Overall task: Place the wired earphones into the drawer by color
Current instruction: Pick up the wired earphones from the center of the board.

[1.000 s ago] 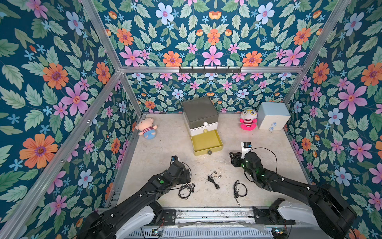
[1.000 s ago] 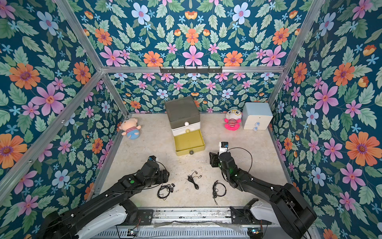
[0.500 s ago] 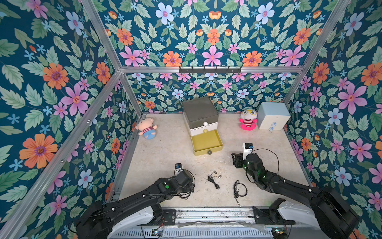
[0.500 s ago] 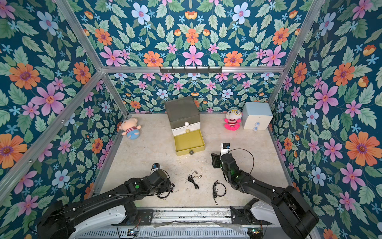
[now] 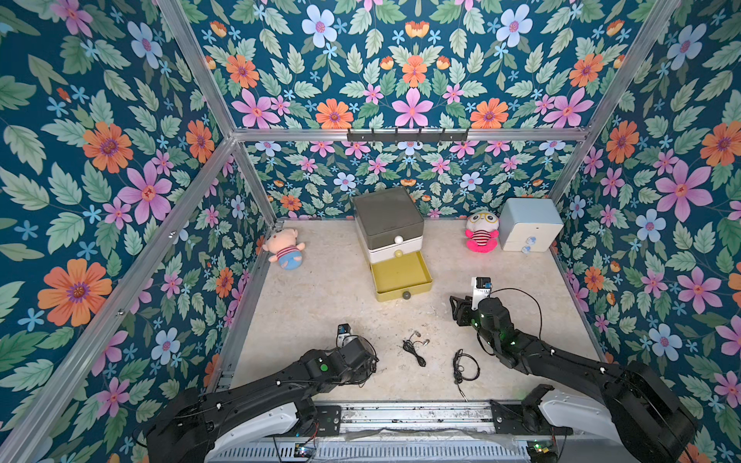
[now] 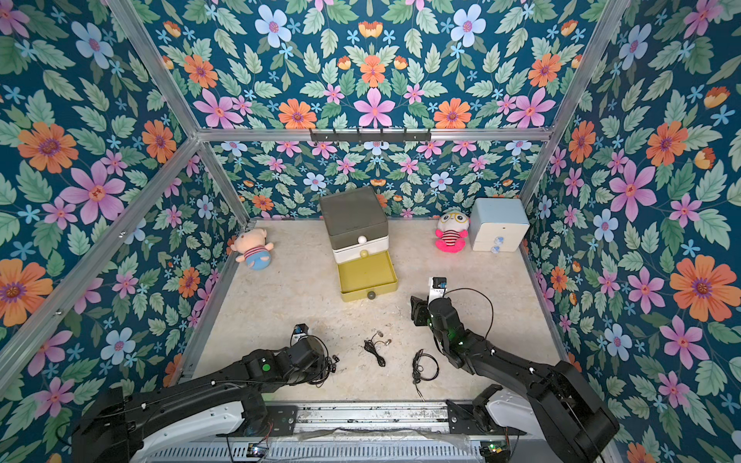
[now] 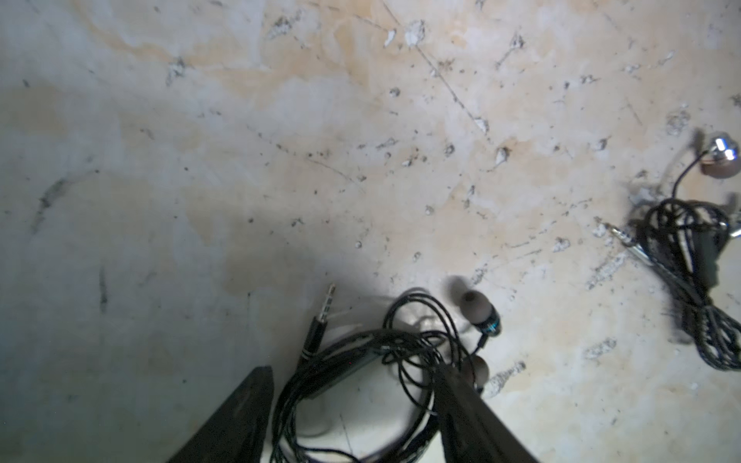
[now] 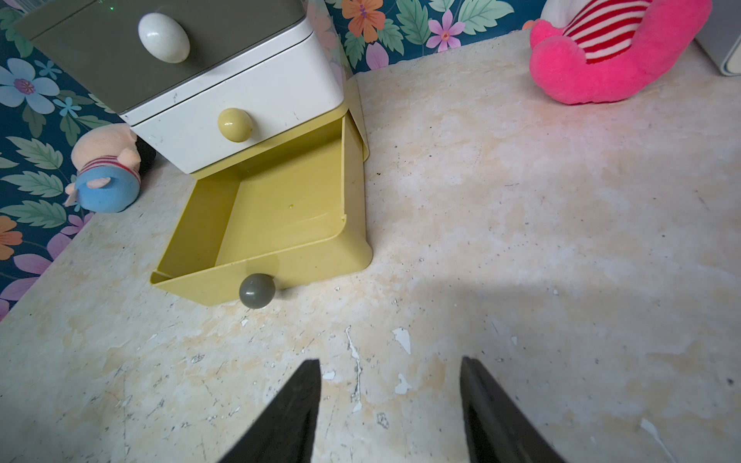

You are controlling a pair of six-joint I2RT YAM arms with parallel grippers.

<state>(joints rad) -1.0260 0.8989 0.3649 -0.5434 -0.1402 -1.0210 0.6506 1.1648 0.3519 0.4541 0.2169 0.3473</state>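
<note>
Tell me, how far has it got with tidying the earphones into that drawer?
Barely begun. Done: the yellow drawer is pulled open, but empty. In hand: the left claw straddles one black earphone bundle, jaws apart, not yet gripping. Left: two more black bundles lie on the table; the right claw is open and empty.

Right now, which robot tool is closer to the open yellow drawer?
Right. The right tool faces the yellow drawer from close by; the left tool is farther back, straddling black earphones.
</note>
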